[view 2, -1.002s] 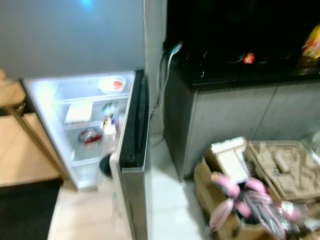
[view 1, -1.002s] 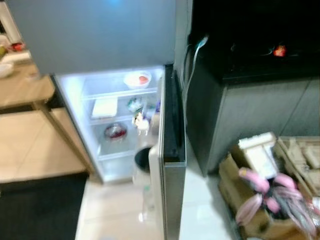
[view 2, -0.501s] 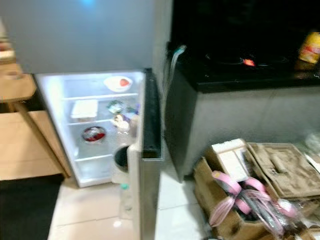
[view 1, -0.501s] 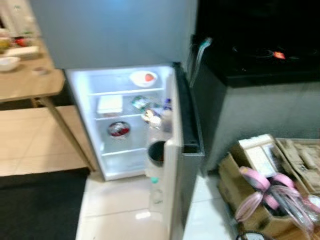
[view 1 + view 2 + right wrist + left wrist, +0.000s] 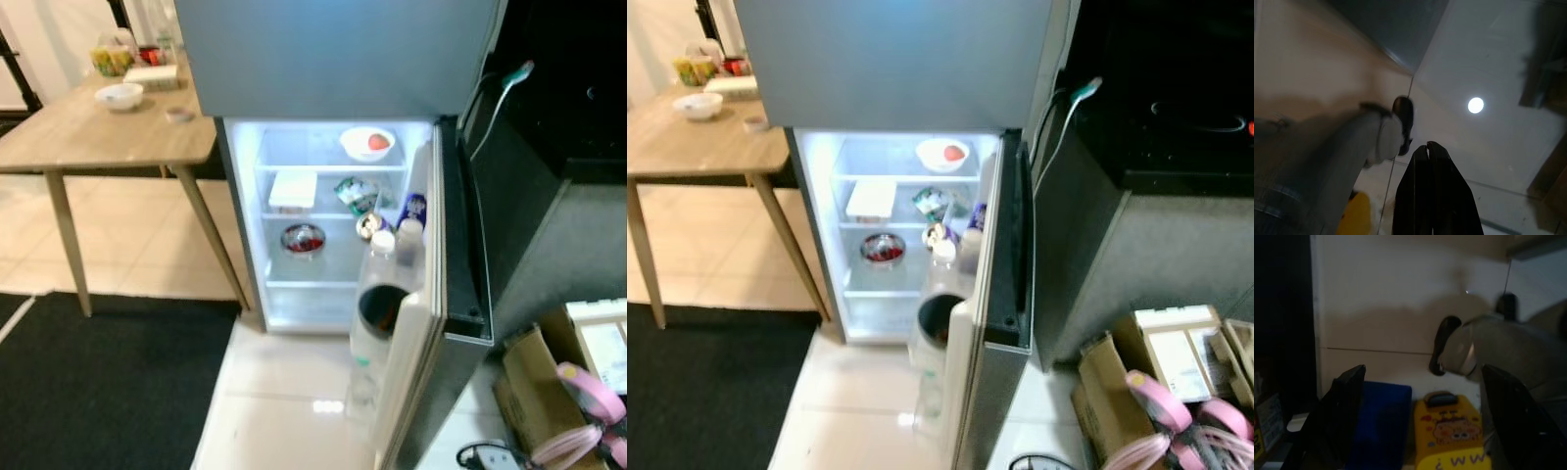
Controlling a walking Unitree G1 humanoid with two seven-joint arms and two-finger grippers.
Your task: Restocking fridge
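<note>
The fridge (image 5: 333, 59) stands ahead with its lower door (image 5: 431, 294) swung open to the right and the inside lit. On the shelves sit a white bowl holding something red (image 5: 367, 143), a flat white box (image 5: 293, 189), a packet (image 5: 355, 193) and a metal bowl with red contents (image 5: 303, 238). The door rack carries bottles (image 5: 382, 257) and a dark jug (image 5: 380, 308). My left gripper (image 5: 1425, 421) hangs open above a yellow cartoon pack (image 5: 1452, 435) and a blue object (image 5: 1383, 426). My right gripper (image 5: 1430, 196) hangs shut over the glossy floor.
A wooden table (image 5: 98, 137) with a white bowl (image 5: 119, 95) stands left of the fridge. A black mat (image 5: 98, 392) covers the floor at the lower left. Cardboard boxes (image 5: 1117, 392) with pink items (image 5: 1176, 411) crowd the lower right, below a dark counter (image 5: 1176, 166).
The whole picture has shifted: the camera has turned left, so the fridge now sits centred and more of the table has come into view. The things in the fridge have not moved.
</note>
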